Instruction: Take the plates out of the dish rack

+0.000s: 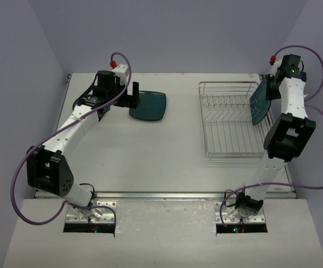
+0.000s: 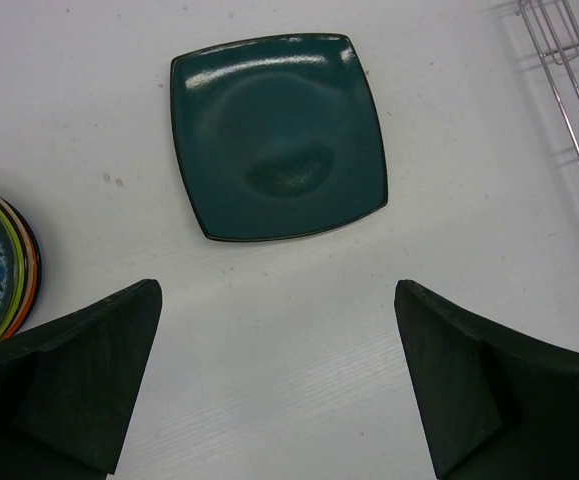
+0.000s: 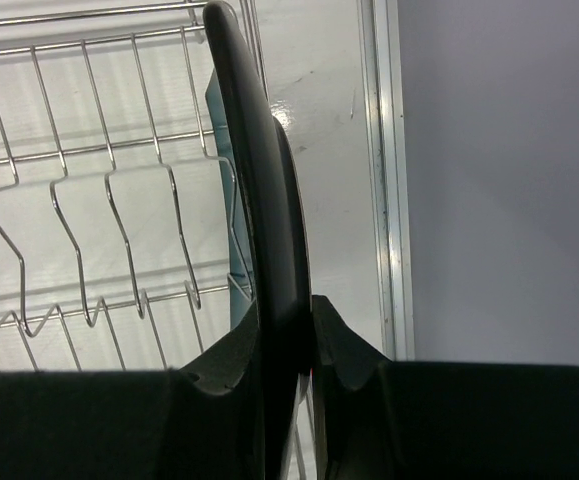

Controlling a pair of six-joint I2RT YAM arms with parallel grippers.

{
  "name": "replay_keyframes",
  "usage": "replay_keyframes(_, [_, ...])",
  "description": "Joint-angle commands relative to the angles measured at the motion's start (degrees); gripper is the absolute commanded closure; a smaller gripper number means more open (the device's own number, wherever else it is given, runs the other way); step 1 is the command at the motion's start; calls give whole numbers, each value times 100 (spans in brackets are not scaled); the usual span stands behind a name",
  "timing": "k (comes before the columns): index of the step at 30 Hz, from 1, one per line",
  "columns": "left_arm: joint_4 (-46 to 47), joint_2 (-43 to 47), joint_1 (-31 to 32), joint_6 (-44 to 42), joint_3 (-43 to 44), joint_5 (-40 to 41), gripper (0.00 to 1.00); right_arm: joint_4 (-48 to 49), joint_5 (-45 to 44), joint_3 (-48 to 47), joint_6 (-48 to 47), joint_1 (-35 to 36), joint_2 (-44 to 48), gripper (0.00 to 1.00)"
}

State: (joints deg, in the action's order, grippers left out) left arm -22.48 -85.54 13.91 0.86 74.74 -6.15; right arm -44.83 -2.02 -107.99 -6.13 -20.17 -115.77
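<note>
At the right end of the dish rack point(image 1: 228, 123), with your right tool point(image 3: 287, 345) clamped on the upright teal plate point(image 3: 259, 180), lift it straight up clear of the tines point(image 3: 122, 240), while your left tool point(image 2: 277, 330) hangs wide apart.

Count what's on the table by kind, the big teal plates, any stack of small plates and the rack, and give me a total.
Dish rack: 1
Dark-teal plates: 2, one flat on the table, one on edge in the rack, pinched by the right gripper
Stack of small round plates: 1, mostly cut off, so its plates can't be counted
Total: 4
</note>
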Motion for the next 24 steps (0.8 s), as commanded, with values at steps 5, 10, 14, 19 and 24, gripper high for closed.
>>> replay_keyframes(5, [192,-7,-20,161,314,-35,0,198,548,-947,419,-13,849,100])
replay_keyframes(10, [192,2,-20,205,357,11,0,500,607,-1128,209,172,1119,100])
replay_keyframes(14, [185,11,-20,251,397,100,0,952,201,-1087,-268,427,1363,100])
replay_keyframes(19, [251,79,-26,428,364,59,0,1362,-65,-961,-494,701,1761,100])
replay_keyframes(24, [1317,569,-407,1261,-513,-2097,0,1106,982,-704,595,707,2247,100])
